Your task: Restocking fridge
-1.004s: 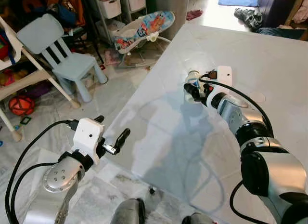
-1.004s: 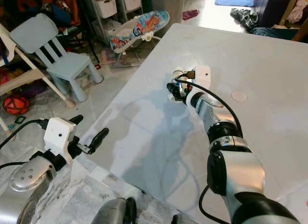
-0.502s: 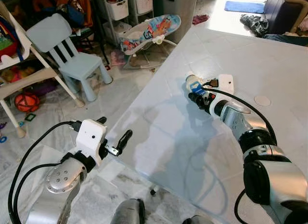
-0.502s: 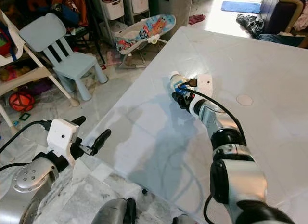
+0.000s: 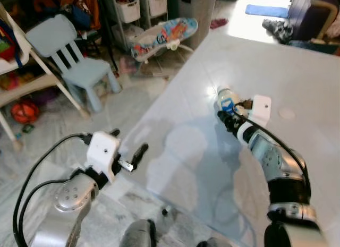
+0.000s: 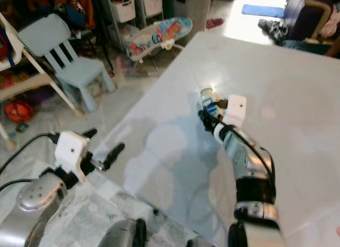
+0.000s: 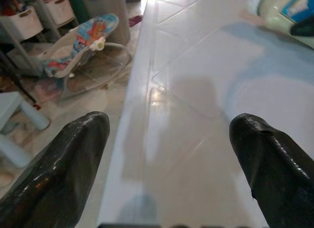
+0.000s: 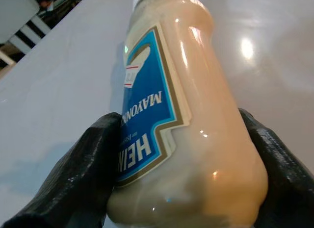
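Note:
A Heinz mayonnaise bottle, cream-coloured with a blue label, is clamped between the two black fingers of my right gripper. The bottle is over the middle of the white table, cap pointing away from me, and I cannot tell whether it touches the top. My left gripper stands open and empty at the table's near left edge. In its wrist view the fingers frame the table edge, with the bottle far ahead.
Left of the table the floor is crowded: a light blue child's chair, a baby bouncer, an orange ball and storage bins at the back. A small round disc lies on the table right of the bottle.
The view has shifted and blurred a little. My right gripper keeps its hold on the bottle and has moved slightly right, nearer the round disc. The left gripper stays open at the table edge.

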{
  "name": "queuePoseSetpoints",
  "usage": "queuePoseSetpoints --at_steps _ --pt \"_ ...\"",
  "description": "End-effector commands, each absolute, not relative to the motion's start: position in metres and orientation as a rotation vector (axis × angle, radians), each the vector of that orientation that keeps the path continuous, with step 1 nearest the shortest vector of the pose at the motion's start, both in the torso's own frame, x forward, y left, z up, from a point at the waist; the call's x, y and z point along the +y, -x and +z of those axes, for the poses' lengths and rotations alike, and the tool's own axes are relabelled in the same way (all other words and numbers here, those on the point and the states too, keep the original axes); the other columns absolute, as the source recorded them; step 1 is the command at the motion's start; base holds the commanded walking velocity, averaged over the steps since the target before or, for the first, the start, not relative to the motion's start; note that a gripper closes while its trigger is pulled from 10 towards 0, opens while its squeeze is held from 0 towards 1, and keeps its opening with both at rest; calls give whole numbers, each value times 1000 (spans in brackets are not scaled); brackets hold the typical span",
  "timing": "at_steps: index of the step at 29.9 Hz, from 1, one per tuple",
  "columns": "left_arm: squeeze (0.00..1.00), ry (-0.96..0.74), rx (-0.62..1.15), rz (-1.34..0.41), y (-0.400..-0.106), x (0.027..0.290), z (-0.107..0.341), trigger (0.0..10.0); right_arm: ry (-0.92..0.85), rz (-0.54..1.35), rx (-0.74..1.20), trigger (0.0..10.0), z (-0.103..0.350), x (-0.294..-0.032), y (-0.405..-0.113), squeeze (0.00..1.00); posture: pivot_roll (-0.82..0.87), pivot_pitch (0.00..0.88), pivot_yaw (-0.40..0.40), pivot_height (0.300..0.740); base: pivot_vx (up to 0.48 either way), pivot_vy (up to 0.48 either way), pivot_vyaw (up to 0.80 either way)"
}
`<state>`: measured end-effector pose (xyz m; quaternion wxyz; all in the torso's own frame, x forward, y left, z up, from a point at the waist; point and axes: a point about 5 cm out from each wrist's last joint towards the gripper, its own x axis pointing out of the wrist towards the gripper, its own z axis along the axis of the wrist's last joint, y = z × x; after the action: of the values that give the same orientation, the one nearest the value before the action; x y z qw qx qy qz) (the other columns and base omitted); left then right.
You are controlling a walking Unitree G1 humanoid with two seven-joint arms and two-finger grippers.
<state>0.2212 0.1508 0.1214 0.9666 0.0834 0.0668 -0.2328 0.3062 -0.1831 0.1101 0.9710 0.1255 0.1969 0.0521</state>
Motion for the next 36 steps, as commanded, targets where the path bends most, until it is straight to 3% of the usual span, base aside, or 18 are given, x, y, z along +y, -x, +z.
queuePoseSetpoints --at_steps 1,5,7,8,9,10,14,15,16,24,36 --pt "0 -180 132 -458 -223 153 121 10000 -248 96 495 510 97 -177 -286 0 86 64 45 740 0 0 0" --pt "0 -173 123 -469 -226 150 121 10000 -295 125 558 1647 96 -159 -242 0 66 61 44 740 0 0 0" --pt "0 -171 116 -479 -229 149 121 10000 -340 158 617 4941 97 -147 -214 0 41 57 48 740 0 0 0" --pt "0 -170 114 -482 -230 149 121 10000 -350 167 635 4941 99 -144 -205 0 38 56 49 740 0 0 0" --pt "0 -170 112 -484 -231 149 121 10000 -354 167 645 9686 100 -143 -200 0 32 55 50 740 0 0 0" --pt "0 -170 110 -487 -232 149 121 10000 -357 160 652 10000 100 -143 -196 0 25 53 51 740 0 0 0" --pt "0 -166 101 -503 -237 146 121 10000 -430 65 673 10000 101 -155 -188 0 11 47 56 740 0 0 0" --pt "0 -163 97 -510 -238 145 121 10000 -460 29 671 10000 101 -158 -188 533 8 45 57 740 0 0 0" --pt "0 -162 96 -514 -239 144 121 10000 -462 15 678 10000 101 -159 -187 1000 6 41 57 740 0 0 0" --pt "0 -155 93 -541 -240 140 119 10000 -316 38 554 10000 124 -161 -198 1000 2 34 55 740 0 0 0" --pt "0 -162 101 -577 -240 137 115 10000 -265 -26 401 10000 149 -170 -214 1000 -6 21 57 740 0 0 0"
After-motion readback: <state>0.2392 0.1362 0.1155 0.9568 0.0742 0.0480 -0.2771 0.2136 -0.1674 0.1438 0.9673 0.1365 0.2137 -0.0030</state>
